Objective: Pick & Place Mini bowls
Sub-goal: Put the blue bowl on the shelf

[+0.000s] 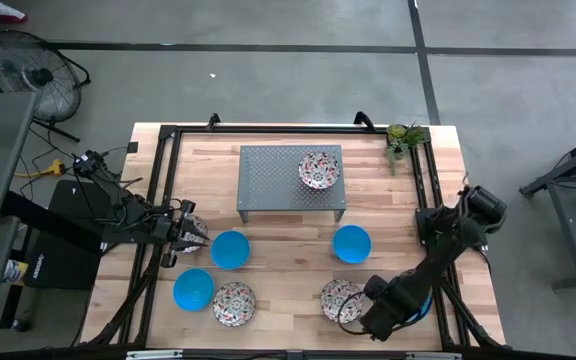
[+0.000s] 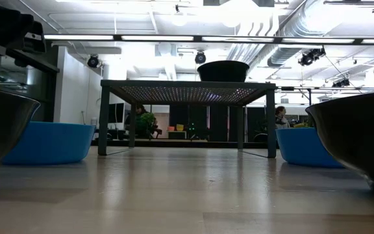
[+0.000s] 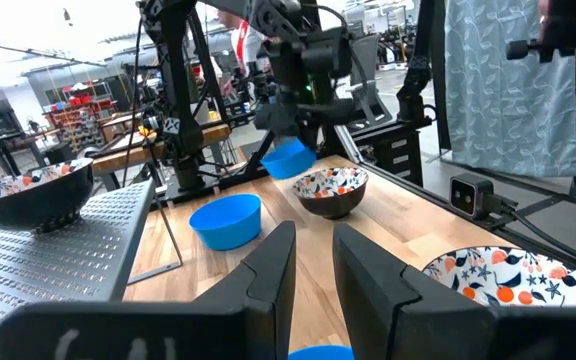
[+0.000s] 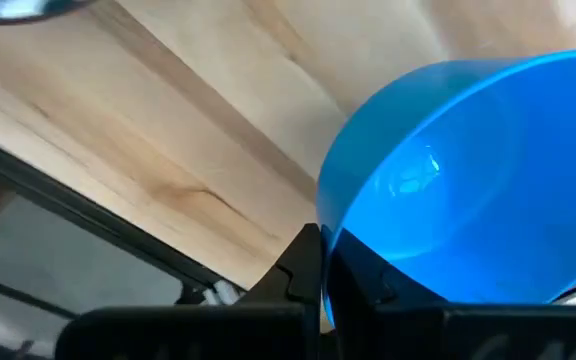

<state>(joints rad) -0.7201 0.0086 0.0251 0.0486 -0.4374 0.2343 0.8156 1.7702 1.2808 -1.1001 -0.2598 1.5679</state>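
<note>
The mini bowls lie spread over the wooden table (image 1: pixel 288 262). One patterned bowl (image 1: pixel 318 169) stands upright on the grey stand (image 1: pixel 268 180); from table height it shows only as a dark shape. In front of the stand, two blue bowls (image 1: pixel 230 249) (image 1: pixel 351 243) sit well apart, mouths up. Near the front edge, another blue bowl (image 1: pixel 193 289) sits just beside a patterned bowl (image 1: pixel 234 302), and a further patterned bowl (image 1: pixel 340 299) lies to the right, partly covered by the right arm.

The right gripper (image 4: pixel 320 262) is closed on the rim of a blue bowl (image 4: pixel 468 180), one finger inside and one outside. Seen from above, that bowl is almost wholly hidden under the arm, and the wrist picture cuts off its far side. It hangs tilted, mouth still mostly up.

The left gripper (image 1: pixel 196 234) is over the table's left edge, fingers (image 3: pixel 268 275) a narrow gap apart. A patterned bowl (image 1: pixel 190 226) is mostly hidden beneath it; it is not gripped. Round bowls show no long axis.
</note>
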